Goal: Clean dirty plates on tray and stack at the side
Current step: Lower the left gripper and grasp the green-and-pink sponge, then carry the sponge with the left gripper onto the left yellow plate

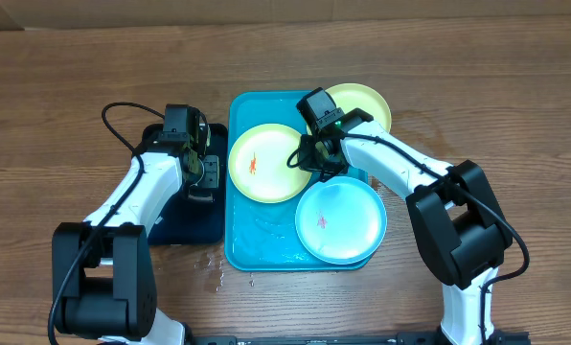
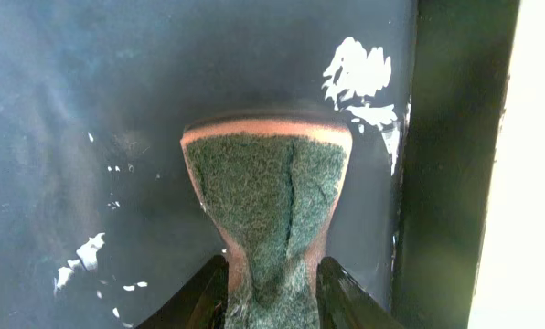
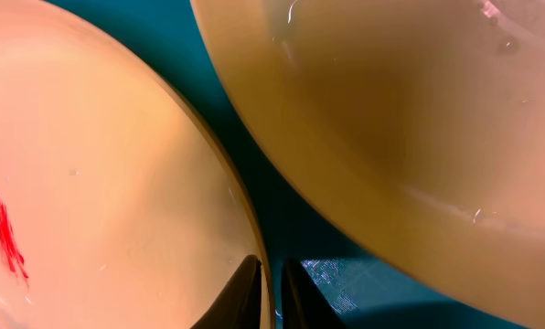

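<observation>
The turquoise tray point(image 1: 242, 244) holds three plates. A lime-green-rimmed plate point(image 1: 262, 163) with a red-orange smear lies at its left. A second green plate point(image 1: 367, 105) lies at the back right, and a light-blue-rimmed plate point(image 1: 341, 220) with a small smear lies at the front. My right gripper point(image 1: 309, 158) is shut on the right rim of the smeared green plate point(image 3: 99, 183); the other green plate point(image 3: 391, 110) shows beside it. My left gripper point(image 1: 204, 168) is closing on a green scrubbing sponge point(image 2: 268, 206) over the dark navy tray point(image 2: 90, 137).
The dark navy tray point(image 1: 185, 220) sits left of the turquoise tray, with white flecks on its surface. Water spots lie on the wooden table point(image 1: 214, 273) near the turquoise tray's front left corner.
</observation>
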{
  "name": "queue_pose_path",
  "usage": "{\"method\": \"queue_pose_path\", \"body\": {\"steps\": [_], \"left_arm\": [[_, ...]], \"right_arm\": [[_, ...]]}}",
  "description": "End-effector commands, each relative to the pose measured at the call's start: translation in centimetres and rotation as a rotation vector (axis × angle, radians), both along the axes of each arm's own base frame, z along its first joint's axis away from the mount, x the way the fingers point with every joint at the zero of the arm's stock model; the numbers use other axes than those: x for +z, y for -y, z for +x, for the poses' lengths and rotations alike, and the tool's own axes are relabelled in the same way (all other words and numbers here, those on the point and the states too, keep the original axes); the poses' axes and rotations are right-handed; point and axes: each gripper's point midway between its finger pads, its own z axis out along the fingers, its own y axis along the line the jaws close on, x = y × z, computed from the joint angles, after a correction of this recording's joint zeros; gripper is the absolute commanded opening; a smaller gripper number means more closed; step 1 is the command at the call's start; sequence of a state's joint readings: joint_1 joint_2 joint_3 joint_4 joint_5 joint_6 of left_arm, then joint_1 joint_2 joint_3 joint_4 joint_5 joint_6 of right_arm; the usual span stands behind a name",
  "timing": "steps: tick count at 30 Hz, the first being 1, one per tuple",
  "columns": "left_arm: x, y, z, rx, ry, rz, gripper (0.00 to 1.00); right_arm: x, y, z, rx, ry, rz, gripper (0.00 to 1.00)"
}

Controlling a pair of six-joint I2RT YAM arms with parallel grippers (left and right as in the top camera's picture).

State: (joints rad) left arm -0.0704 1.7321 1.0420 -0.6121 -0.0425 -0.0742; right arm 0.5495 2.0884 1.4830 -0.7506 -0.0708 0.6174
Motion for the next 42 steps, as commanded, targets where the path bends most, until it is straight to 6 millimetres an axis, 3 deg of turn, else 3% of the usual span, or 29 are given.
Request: {"method": "queue_pose_path", "body": {"steps": [1,11,12,15,17,20,21,27,29,33,42], "left_arm": [[-0.5,-0.6,-0.2,0.006,-0.013,0.012,0.33],[-1.8,-0.8,-0.9,0.014,-0.064,0.013,0.25],[-2.2,-0.8,-1.1,0.022,-0.076,0.012,0.23],[-3.0,-0.3,-1.3,0.024,-0.102,-0.018,0.04],[-2.8,-0.3,-1.2,0.025,-0.101,-0.017,0.04],[-0.8,-1.1,-0.6,0.035,-0.085,0.028,0.04],[1.8,-1.4,0.6,0.04,-0.045,0.045,0.04],[10.2,-0.3,4.3,0.031,0.135,-0.01,0.04],[12.9,1.1,5.0,0.005,0.189,-0.07,0.04],[13.3,3.2,4.9,-0.004,0.194,-0.15,0.04],[10.8,9.2,5.2,-0.101,0.145,-0.223,0.04]], "right_arm": [[0.5,-0.1,0.7,-0.007,0.022,0.002,0.11],[0.5,-0.2,0.7,-0.007,0.022,0.003,0.11],[0.5,-0.1,0.7,-0.007,0.022,0.003,0.11],[0.5,-0.1,0.7,-0.007,0.022,0.002,0.11],[0.5,-0.1,0.7,-0.007,0.023,0.003,0.11],[0.5,-0.1,0.7,-0.007,0.023,0.003,0.08],[0.5,-0.1,0.7,-0.007,0.022,0.003,0.04],[0.5,-0.1,0.7,-0.008,0.023,0.003,0.04],[0.5,-0.1,0.7,-0.008,0.023,0.003,0.04],[0.5,-0.2,0.7,-0.007,0.025,0.005,0.04],[0.5,-0.2,0.8,-0.007,0.028,0.006,0.04]]}}
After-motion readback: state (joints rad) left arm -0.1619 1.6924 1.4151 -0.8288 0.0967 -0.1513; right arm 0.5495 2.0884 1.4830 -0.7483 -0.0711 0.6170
